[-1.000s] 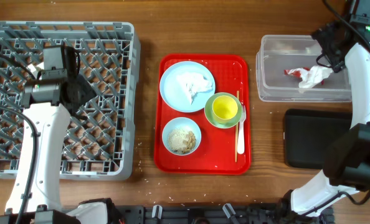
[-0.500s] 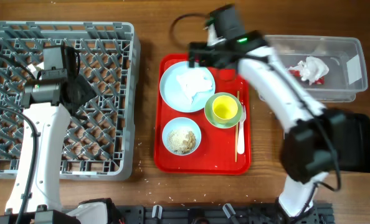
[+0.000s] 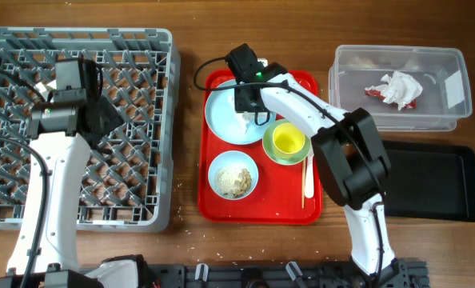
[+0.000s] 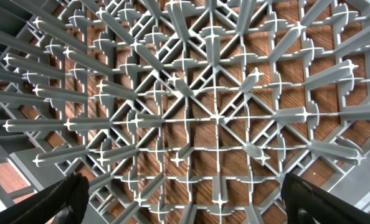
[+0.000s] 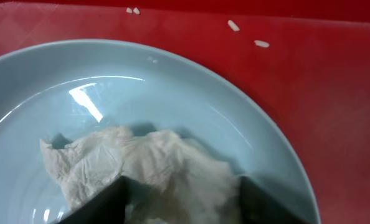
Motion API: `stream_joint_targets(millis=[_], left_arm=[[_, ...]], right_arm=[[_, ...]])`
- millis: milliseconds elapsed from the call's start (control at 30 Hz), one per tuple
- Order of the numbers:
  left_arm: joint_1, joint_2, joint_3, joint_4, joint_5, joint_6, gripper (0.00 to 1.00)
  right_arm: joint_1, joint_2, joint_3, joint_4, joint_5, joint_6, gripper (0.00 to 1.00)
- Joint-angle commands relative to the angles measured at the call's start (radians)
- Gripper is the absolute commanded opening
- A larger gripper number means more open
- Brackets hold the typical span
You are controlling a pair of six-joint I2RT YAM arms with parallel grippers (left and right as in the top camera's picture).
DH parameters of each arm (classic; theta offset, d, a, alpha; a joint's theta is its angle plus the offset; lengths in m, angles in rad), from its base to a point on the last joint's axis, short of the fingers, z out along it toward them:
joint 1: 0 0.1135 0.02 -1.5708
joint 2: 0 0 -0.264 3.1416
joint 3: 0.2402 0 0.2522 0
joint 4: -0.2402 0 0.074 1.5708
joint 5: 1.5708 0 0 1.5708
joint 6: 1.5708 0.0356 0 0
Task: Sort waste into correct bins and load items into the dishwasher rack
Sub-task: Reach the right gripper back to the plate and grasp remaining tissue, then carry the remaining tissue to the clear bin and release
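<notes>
Landmark: red serving tray (image 3: pixel 289 196), mid-counter (image 3: pixel 188 160); every place below is told from it.
Right gripper: (image 5: pixel 182 208) low over the tray's upper left corner, above the pale blue plate (image 3: pixel 218 112).
Right fingers: (image 5: pixel 91 205) spread, one on each side of the crumpled white tissue (image 5: pixel 141 168); whether they touch the paper is hard to tell.
Tissue: lying on the plate, on the tray.
Left gripper: (image 4: pixel 188 199) left of the tray, over the dishwasher rack (image 3: pixel 77 34); fingers spread wide above the pegs, holding nothing.
Tray, right half: yellow cup (image 3: pixel 287 140) sitting inside the mint-green bowl (image 3: pixel 267 144); white fork (image 3: pixel 309 182) just below them.
Tray, lower left: small white bowl (image 3: pixel 216 170) with beige food scraps (image 3: pixel 234 181).
Tray surface: a few rice grains (image 5: pixel 233 25) beyond the plate.
Right of the tray, upper: clear tub (image 3: pixel 341 96) holding another tissue (image 3: pixel 399 86) and the red wrapper (image 3: pixel 371 92).
Right of the tray, lower: black tray (image 3: pixel 429 180).
</notes>
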Motion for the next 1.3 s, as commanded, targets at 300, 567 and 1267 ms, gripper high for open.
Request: stream_joint_targets(millis=[300, 567, 1267], left_arm=[[0.004, -0.001, 0.016, 0.003, -0.002, 0.001, 1.00], [0.004, -0.001, 0.016, 0.003, -0.002, 0.001, 1.00], [0.004, -0.001, 0.016, 0.003, -0.002, 0.001, 1.00]], right_arm=[[-0.105, -0.235, 0.103, -0.133, 0.057, 0.147, 0.04], [-0.497, -0.396, 0.088, -0.228, 0.153, 0.188, 0.05], [-0.172, -0.466, 0.013, -0.447, -0.427, -0.086, 0.95]])
